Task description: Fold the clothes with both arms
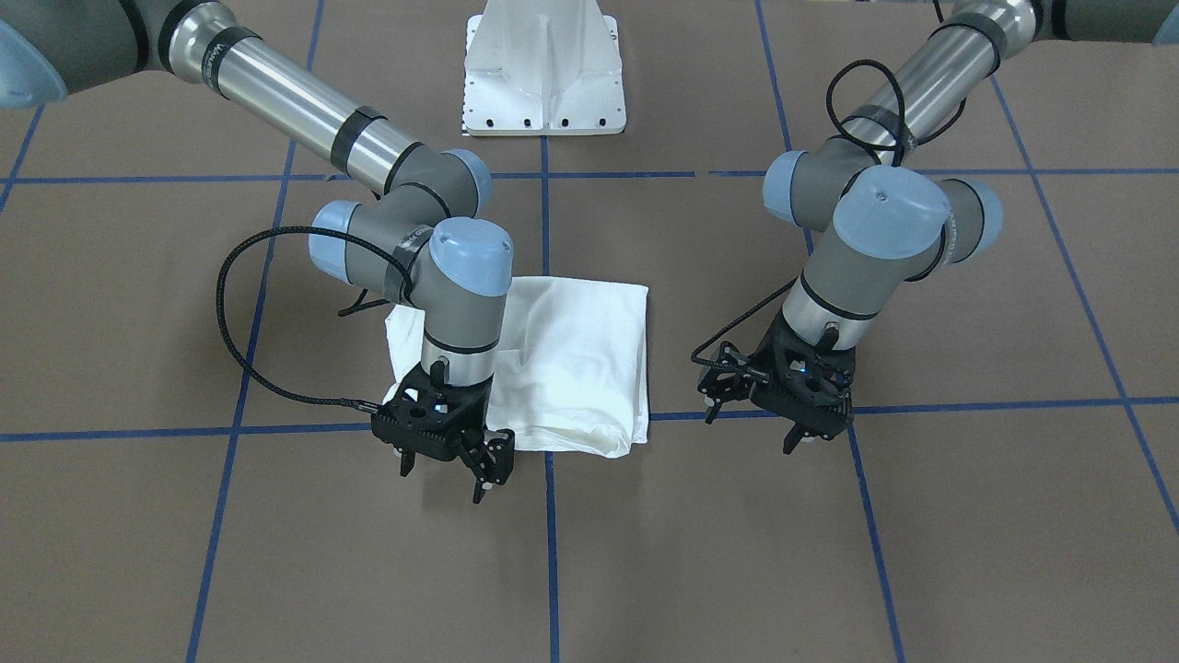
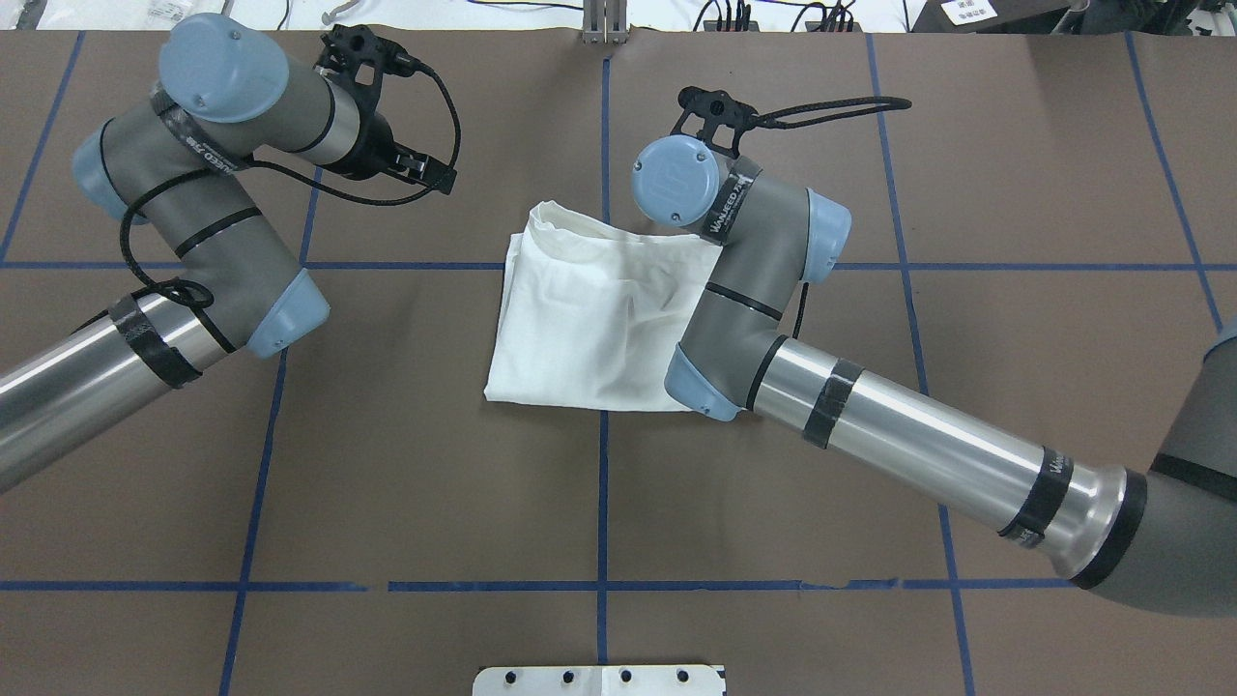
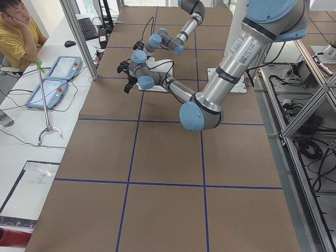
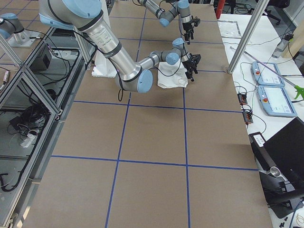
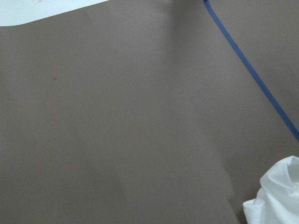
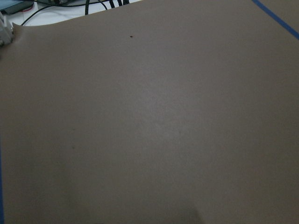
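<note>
Item, left: the left arm (image 2: pixel 184 222) reaches from the robot's edge toward the operators' edge of the table (image 2: pixel 387 464). The left gripper (image 1: pixel 750 433) hangs over bare brown surface, fingers spread with nothing between them, well apart from the cloth. I take it to be held aside so that it drags nothing. Its wrist view catches only one white corner of the cloth.

Item, centre: the shirt (image 2: pixel 589 319), one white piece, lies flat about midway between the table's two ends, somewhat nearer the operators' edge than the robot's. It is folded to a compact near-rectangle with no sleeve trailing. A looser, rumpled lip shows at its left corner on the operators' side. No print or collar is visible, presumably turned inward or underneath.

Item, right: the right arm (image 2: pixel 870 406) passes its wrist over the shirt's right side. The right gripper (image 1: pixel 442 483) is poised just past the shirt's right corner on the operators' side, fingers spread and empty. I cannot tell whether it brushes the hem.

Assessment: with both pincers off the cloth and the bundle this small, the folding looks done or nearly so. The rumpled lip is the one part that may want tidying.
</note>
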{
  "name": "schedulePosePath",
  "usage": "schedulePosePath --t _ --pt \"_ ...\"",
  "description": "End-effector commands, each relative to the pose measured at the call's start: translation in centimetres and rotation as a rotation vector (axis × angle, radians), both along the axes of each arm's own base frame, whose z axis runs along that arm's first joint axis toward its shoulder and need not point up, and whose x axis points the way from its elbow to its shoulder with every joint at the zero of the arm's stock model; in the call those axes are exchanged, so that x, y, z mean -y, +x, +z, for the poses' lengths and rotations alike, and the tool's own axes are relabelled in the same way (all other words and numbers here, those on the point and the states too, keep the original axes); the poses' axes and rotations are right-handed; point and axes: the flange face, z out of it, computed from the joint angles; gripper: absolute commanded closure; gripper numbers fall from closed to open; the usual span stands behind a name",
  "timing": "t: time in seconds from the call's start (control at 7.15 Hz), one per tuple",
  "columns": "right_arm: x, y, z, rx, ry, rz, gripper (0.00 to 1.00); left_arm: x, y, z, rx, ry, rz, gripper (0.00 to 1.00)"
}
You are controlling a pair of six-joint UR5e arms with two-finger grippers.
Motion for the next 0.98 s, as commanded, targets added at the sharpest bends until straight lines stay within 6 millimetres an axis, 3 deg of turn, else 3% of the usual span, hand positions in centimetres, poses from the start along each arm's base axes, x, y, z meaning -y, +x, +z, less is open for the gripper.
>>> schedulePosePath --t 0.0,0.28,0.42,0.56,0.84 --pt "0.1 0.5 -2.7 0.050 0.002 -0.063 0.01 -0.3 -0.3 0.0 -0.004 0.003 0.000 0.00" --pt "-2.1 1.6 -3.4 0.102 -0.039 -0.164 0.01 -1.0 -0.7 0.1 -0.009 0.007 0.003 0.00" --pt "-3.8 3.4 -3.0 0.109 -0.036 -0.175 0.01 -1.4 -1.1 -0.1 -0.014 0.015 0.001 0.00" --pt "-7.0 4.4 -2.8 0.113 -0.039 -0.203 0.01 -2.0 -1.6 0.2 -0.015 0.017 0.002 0.00" --pt "-11.7 3.0 -1.6 0.118 -0.052 -0.235 0.01 -2.3 -1.9 0.2 -0.019 0.022 0.002 0.00"
